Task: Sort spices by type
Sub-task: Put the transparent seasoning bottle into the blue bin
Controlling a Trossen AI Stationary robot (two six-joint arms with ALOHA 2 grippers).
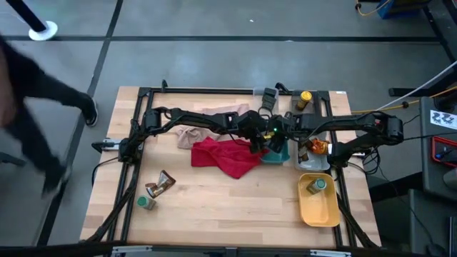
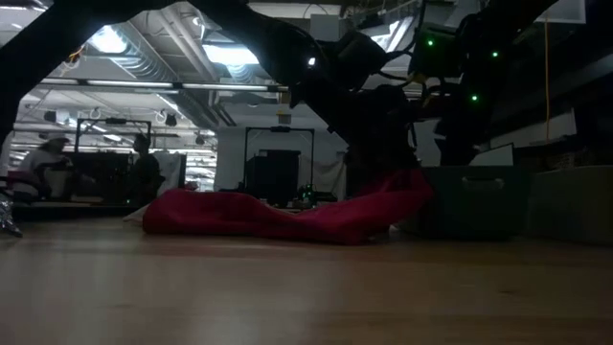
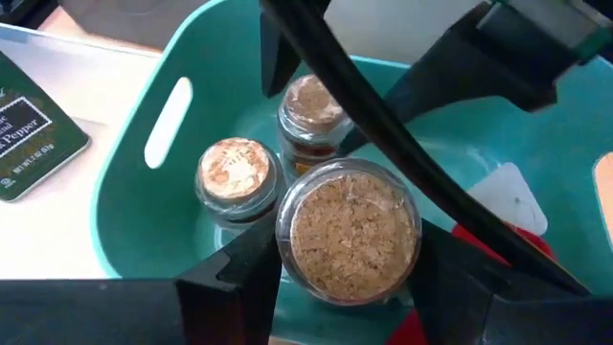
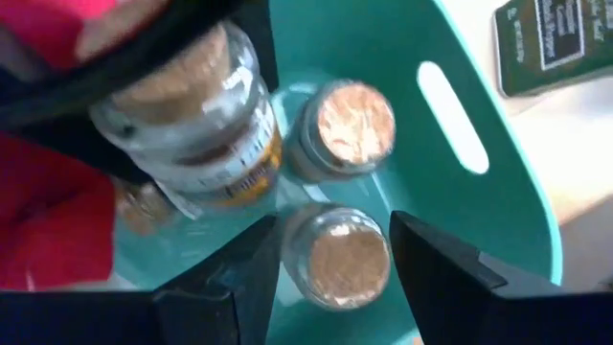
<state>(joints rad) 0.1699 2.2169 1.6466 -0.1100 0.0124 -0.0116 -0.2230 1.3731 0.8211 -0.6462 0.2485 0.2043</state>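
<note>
The high view looks straight down on the whole wooden table (image 1: 228, 207). The low view sits at tabletop level, facing across the red cloth (image 2: 287, 216) into the room. Both wrist views peer closely down into the same teal tray (image 3: 124, 182), from opposite sides.

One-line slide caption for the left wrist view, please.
Left gripper holds a cork-topped jar over the teal tray, where two more cork-topped jars already stand.
</note>
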